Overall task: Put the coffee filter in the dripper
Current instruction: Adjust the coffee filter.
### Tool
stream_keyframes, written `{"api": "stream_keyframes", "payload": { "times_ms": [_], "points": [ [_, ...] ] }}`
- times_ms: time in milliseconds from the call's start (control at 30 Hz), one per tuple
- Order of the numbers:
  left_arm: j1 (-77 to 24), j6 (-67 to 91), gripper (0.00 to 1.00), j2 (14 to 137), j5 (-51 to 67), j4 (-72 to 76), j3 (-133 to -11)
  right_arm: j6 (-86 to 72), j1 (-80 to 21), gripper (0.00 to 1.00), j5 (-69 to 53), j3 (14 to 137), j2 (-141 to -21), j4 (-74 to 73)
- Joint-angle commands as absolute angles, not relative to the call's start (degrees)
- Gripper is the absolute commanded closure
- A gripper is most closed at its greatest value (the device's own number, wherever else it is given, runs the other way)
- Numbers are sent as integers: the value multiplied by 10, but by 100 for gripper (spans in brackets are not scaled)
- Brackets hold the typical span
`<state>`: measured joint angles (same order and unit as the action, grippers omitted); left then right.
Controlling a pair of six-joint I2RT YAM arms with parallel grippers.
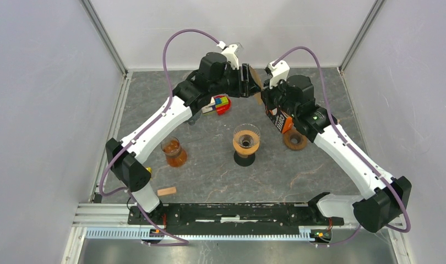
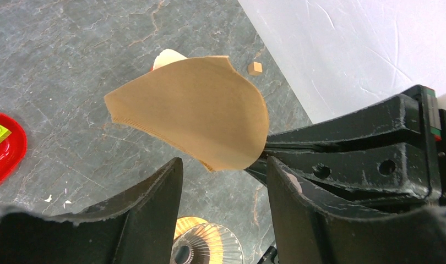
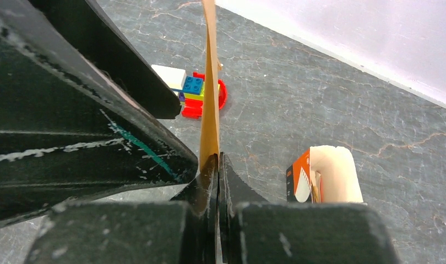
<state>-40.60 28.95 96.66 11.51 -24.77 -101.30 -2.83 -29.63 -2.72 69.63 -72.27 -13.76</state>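
My right gripper (image 3: 217, 159) is shut on the lower edge of a brown paper coffee filter (image 3: 210, 93) and holds it upright in the air at the back of the table. In the left wrist view the filter (image 2: 199, 110) is a flat fan above my left gripper (image 2: 223, 171), which is open with its fingers (image 2: 154, 209) on either side, just below the filter and not touching it. In the top view both grippers meet at the filter (image 1: 256, 77). The glass dripper (image 1: 246, 138) stands on its black base at the table's middle, empty.
An orange filter box (image 1: 280, 120) and a brown ring (image 1: 294, 139) lie under the right arm. A red toy with bricks (image 1: 218, 104) is under the left arm. A glass of amber liquid (image 1: 174, 151) and a wooden block (image 1: 167, 191) sit at the near left.
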Motion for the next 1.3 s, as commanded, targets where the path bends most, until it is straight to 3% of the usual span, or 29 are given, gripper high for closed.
{"api": "stream_keyframes", "payload": {
  "times_ms": [0,267,533,767,1267],
  "points": [
    [-411,306,38,977,96,-244,-1045,-35,-298,100,-26,689,-711,-111],
    [-419,302,39,984,97,-242,-1047,-35,-299,100,-26,680,-710,-108],
    [-421,291,49,982,85,-240,-1030,-36,-299,100,-24,684,-710,-110],
    [-421,285,51,968,93,-229,-1009,-35,-299,100,-21,683,-709,-111],
    [-421,263,65,972,71,-227,-1008,-39,-299,100,-38,679,-701,-108]
  ]
}}
